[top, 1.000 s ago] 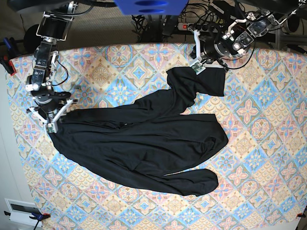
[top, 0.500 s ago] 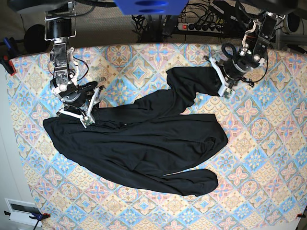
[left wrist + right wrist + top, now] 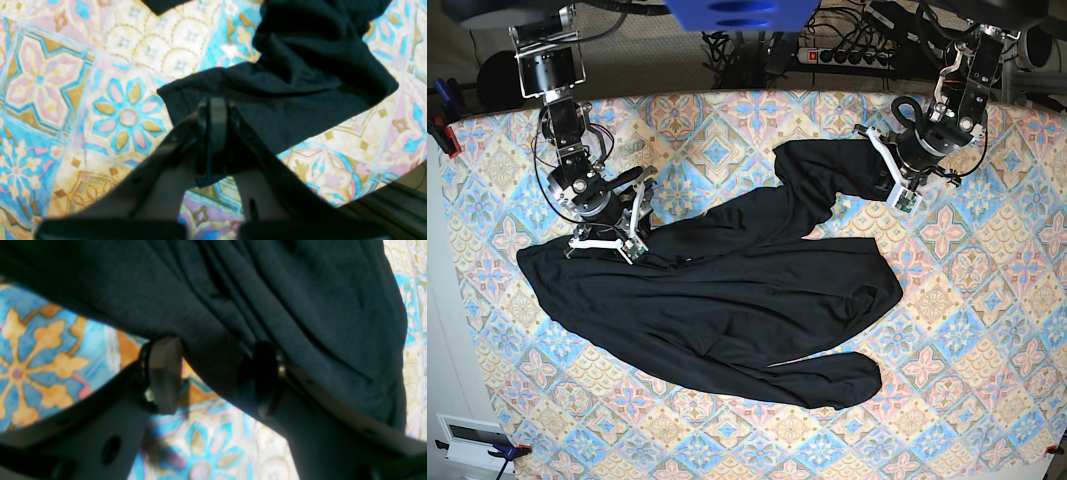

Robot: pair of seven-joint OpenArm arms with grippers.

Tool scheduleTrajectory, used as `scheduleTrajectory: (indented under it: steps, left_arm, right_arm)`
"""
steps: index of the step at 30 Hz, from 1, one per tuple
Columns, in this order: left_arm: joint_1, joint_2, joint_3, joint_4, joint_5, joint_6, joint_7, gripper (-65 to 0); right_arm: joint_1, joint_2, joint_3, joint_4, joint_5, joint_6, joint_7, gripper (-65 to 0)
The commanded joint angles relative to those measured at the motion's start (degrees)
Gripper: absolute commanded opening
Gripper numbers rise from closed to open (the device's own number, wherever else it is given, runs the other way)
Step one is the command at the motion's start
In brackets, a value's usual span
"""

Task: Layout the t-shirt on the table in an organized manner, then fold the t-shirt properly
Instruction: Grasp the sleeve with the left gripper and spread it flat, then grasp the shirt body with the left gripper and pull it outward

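Now t-shirt (image 3: 300,306) btwn right gripper (image 3: 213,373) pads

One t-shirt (image 3: 727,290) lies on one table (image 3: 987,330), with two sleeves showing, one ending below the left gripper. There are two grippers: the left gripper (image 3: 899,195) at the far sleeve end and the right gripper (image 3: 607,245) at the shirt's upper edge. Each gripper has two fingers (image 3: 165,373).

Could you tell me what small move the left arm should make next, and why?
Probably open and go down to the sleeve: the left gripper is shut but empty above the t-shirt's sleeve end, which lies on the table.
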Motion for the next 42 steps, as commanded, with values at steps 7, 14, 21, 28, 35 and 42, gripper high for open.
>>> scheduleTrajectory:
  steps: [7,14,21,28,35,42]
  left_arm:
    - [-0.5,-0.7,-0.6,-0.2,-0.2,0.1,-1.3,-65.0]
    - [-4.4,-0.6,-0.7,-4.9,-0.5,0.3,-1.3,-65.0]
    - [-6.9,3.8,-5.8,-5.0,0.8,0.3,-1.2,-65.0]
    - [-12.2,10.1,-11.8,-12.3,5.3,0.3,-1.1,-65.0]
    - [-17.6,10.8,-11.8,-21.0,5.4,0.3,-1.3,-65.0]
    - [-21.7,13.0,-13.3,-23.1,5.4,0.3,-1.4,-64.0]
  right_arm:
    - [-0.7,0.8,0.1,-1.8,-3.2,0.5,-5.9,-55.3]
    - [-5.8,3.6,4.8,4.7,-3.1,0.5,-4.9,-65.0]
    - [-16.3,3.6,14.4,14.4,-3.1,0.5,-4.9,-65.0]
    - [-21.9,3.6,20.7,18.4,-3.1,0.5,-5.3,-65.0]
    - [-23.1,3.6,27.1,18.2,-3.2,0.5,-6.2,-65.0]
    - [-23.1,3.6,30.6,18.2,-3.2,0.5,-8.7,-65.0]
